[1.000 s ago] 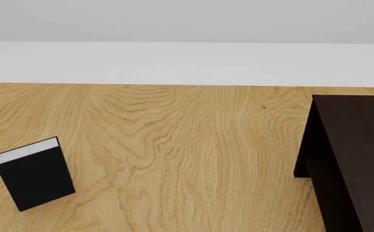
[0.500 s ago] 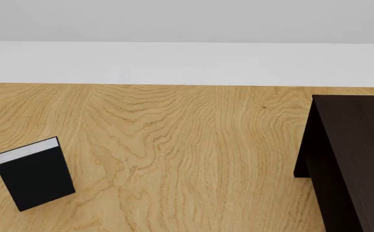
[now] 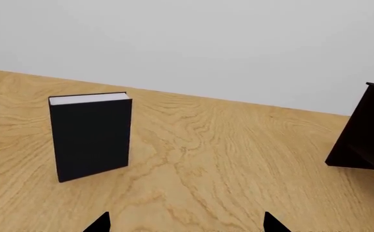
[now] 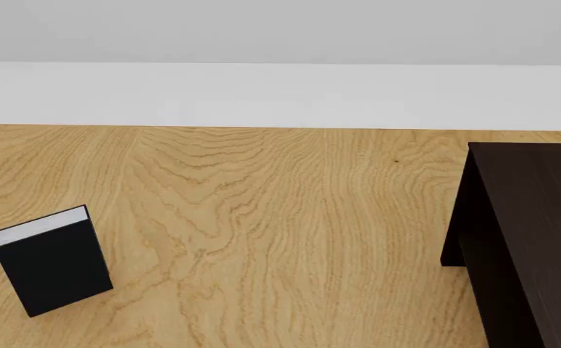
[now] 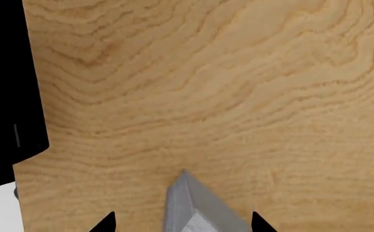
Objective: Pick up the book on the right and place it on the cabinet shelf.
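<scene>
In the right wrist view a corner of the grey book point(image 5: 187, 203), with its pale page edges, rises between the spread fingertips of my right gripper point(image 5: 181, 223). The gripper is open, and bare wood shows between one fingertip and the book. The very dark cabinet point(image 4: 537, 239) with its flat shelf boards stands at the head view's right edge. It also shows as a dark mass point(image 5: 7, 96) in the right wrist view and at the frame edge point(image 3: 367, 130) in the left wrist view. My left gripper point(image 3: 185, 224) is open over bare wood. Neither gripper appears in the head view.
A black book with white pages point(image 4: 53, 259) stands upright on the wooden surface point(image 4: 280, 239) at the left, well ahead of the left gripper point(image 3: 90, 135). A pale wall point(image 4: 280, 87) borders the far edge of the wood.
</scene>
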Tool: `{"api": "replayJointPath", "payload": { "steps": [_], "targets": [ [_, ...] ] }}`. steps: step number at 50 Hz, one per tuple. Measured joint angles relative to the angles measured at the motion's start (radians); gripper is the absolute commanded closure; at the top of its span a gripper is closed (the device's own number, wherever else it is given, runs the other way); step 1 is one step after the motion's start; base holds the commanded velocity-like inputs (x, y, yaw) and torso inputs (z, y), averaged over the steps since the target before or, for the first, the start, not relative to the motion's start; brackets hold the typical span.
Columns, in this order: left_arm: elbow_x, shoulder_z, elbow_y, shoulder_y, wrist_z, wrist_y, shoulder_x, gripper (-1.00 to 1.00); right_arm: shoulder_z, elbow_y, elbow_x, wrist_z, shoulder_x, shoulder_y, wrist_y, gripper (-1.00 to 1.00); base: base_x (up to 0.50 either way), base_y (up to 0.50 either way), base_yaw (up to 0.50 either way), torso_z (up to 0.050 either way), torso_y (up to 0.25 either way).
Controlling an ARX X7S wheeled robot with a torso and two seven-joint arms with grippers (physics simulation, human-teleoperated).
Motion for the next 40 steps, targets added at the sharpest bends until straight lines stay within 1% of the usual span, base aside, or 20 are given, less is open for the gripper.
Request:
{"api": "replayJointPath", "payload": {
  "steps": [32, 40],
  "targets": [
    [-0.009, 0.014, 0.000, -0.005, -0.015, 0.001, -0.009, -1.00, -0.029, -0.004, -0.039, -0.015, 0.069, -0.004, 0.010, -1.00, 0.00, 0.00, 0.00, 0.000, 0.000],
    [-0.013, 0.015, 0.001, -0.006, -0.019, 0.002, -0.013, -1.00, -0.063, -0.005, -0.053, -0.030, 0.092, 0.020, 0.003, -1.00, 0.00, 0.00, 0.00, 0.000, 0.000]
  ]
}}
